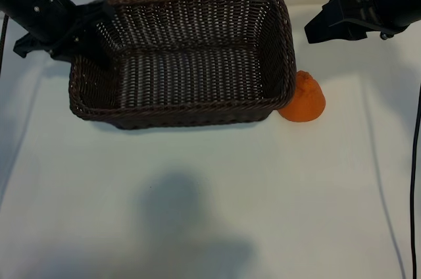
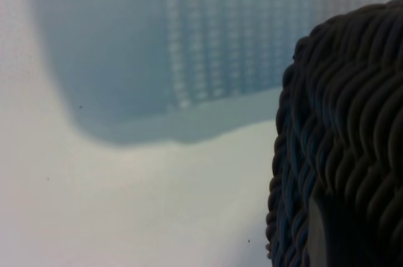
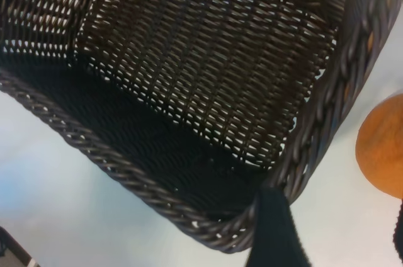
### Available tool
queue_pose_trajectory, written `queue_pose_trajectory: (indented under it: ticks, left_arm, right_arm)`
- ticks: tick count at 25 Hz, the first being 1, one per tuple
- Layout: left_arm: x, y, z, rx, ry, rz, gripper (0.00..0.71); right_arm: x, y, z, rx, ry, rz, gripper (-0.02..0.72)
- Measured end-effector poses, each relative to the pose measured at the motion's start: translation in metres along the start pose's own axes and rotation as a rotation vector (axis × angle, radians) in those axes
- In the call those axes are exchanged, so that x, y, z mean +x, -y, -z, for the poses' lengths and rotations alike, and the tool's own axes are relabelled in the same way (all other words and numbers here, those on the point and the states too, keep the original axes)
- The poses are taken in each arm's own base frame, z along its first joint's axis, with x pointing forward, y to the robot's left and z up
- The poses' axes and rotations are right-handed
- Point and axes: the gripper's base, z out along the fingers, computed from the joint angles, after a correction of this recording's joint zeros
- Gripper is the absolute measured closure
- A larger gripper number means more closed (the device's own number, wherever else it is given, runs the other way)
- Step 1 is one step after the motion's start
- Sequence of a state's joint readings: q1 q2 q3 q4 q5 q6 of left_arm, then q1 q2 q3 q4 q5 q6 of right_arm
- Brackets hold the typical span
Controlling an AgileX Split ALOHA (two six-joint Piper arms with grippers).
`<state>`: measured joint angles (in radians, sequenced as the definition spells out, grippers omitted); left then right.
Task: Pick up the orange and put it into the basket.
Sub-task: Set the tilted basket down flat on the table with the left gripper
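Observation:
The dark brown wicker basket (image 1: 279,42) is held up over the back middle of the white table and is empty. The orange (image 1: 304,98) rests on the table, just right of the basket's front right corner; the right wrist view shows the orange (image 3: 383,153) beside the basket's rim (image 3: 327,116). My left gripper (image 1: 89,37) is shut on the basket's left wall, and in the left wrist view the weave (image 2: 352,122) fills the space by one of its fingers (image 2: 315,238). My right gripper (image 1: 317,27) hangs open and empty behind the orange, right of the basket.
The white table (image 1: 210,193) stretches out in front of the basket, with a soft shadow (image 1: 177,206) on it. A black cable (image 1: 416,160) runs along the right edge.

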<state>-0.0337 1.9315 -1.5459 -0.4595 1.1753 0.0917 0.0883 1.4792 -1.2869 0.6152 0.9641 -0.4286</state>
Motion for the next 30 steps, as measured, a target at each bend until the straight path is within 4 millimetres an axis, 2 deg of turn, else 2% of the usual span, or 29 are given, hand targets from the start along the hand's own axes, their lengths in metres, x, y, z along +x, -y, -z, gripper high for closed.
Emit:
queue_pose_trajectory:
  ticks: [4,14,27,30]
  left_arm:
    - [0.008,-0.007,-0.012,-0.016,-0.051,0.011,0.561]
    - [0.015,-0.013,-0.023,-0.025,-0.088,0.011,0.561]
    - [0.010,-0.014,-0.024,-0.032,-0.031,0.004,0.561]
    - [0.007,-0.016,-0.030,-0.029,-0.036,0.012,0.561]
  right_arm:
    - [0.000,0.000,0.000,0.000,0.000,0.000,0.256]
    - [0.000,0.000,0.000,0.000,0.000,0.000,0.256]
    - [0.000,0.000,0.000,0.000,0.000,0.000,0.256]
    - [0.000,0.000,0.000,0.000,0.000,0.000,0.256]
